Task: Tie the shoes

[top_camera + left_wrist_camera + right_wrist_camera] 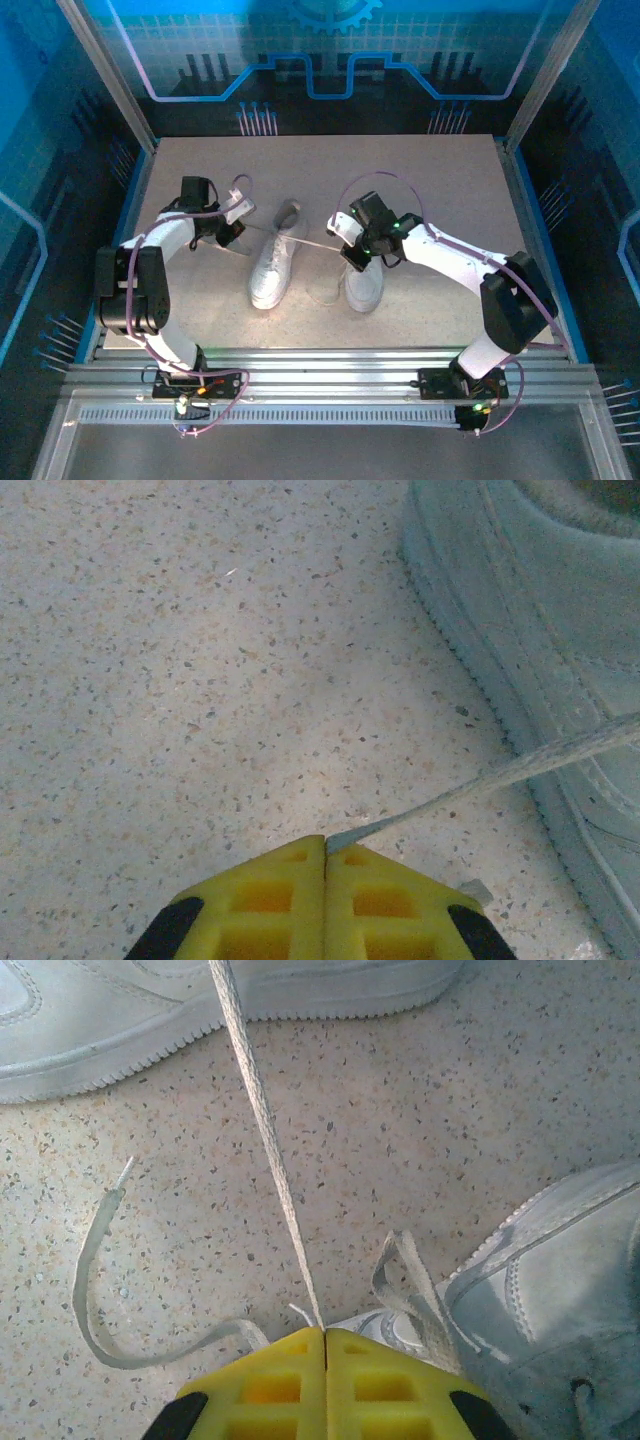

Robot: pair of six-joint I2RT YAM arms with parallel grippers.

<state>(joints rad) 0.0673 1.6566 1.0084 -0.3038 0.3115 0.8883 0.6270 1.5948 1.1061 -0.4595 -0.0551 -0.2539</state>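
Two white sneakers lie mid-table: the left shoe (273, 262) and the right shoe (364, 284). The left shoe's two lace ends are pulled taut out to either side. My left gripper (233, 232) sits left of that shoe, shut on one lace end (500, 773); the yellow fingertips (326, 842) meet with the lace pinched between them, beside the shoe's sole (470, 650). My right gripper (350, 252) hovers over the right shoe's heel end, shut (325, 1332) on the other taut lace (265, 1120), which runs back to the left shoe (150, 1020).
The right shoe (560, 1290) has loose laces: one end curls on the speckled table (95, 1290), and a loop (410, 1280) lies next to my right fingertips. Blue enclosure walls (130, 190) border the table; a metal rail (330, 365) runs along the near edge.
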